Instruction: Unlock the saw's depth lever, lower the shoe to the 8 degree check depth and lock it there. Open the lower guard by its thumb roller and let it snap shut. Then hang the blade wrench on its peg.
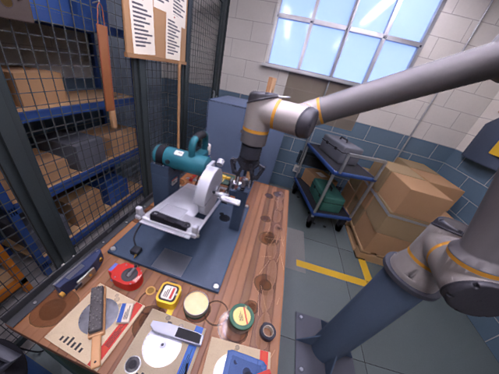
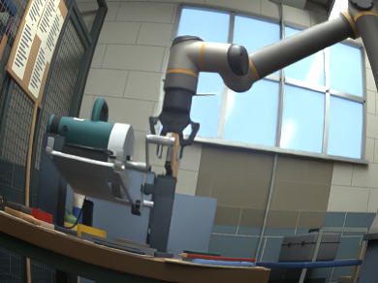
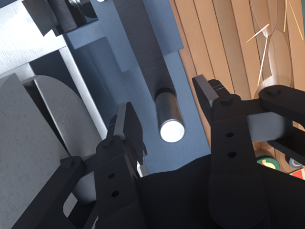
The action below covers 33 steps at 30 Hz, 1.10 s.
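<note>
The depth lever (image 2: 161, 143) is a dark arm with an upright silver handle at the top of the dark blue post (image 2: 162, 213). In the wrist camera its round silver end (image 3: 171, 118) points up between my fingers. My gripper (image 3: 165, 101) is open and holds nothing; its fingers are on either side of the lever's handle. The teal circular saw (image 1: 189, 177) sits left of the post on its stand, with the grey shoe (image 1: 177, 213) tilted down toward the bench front. The white guard (image 1: 209, 187) faces the post.
A blue cart (image 1: 330, 181) with a toolbox stands right of the bench, cardboard boxes (image 1: 403, 205) beside it. Tape measures, tins and a file (image 1: 96, 318) crowd the bench's near end. A wire cage wall runs along the left.
</note>
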Each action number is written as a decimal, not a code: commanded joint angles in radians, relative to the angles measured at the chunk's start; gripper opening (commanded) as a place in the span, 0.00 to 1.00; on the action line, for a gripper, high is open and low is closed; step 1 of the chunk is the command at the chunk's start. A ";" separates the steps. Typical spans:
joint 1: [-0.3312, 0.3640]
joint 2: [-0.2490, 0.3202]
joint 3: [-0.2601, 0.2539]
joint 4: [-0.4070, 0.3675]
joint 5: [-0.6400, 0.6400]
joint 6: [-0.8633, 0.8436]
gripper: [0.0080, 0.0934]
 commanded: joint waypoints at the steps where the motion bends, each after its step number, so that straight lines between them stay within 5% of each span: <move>1: 0.000 -0.001 -0.001 0.000 0.000 0.000 0.47; 13: 0.000 -0.027 -0.029 0.053 0.000 0.000 0.47; 33: 0.000 -0.113 -0.185 0.296 0.000 0.000 0.47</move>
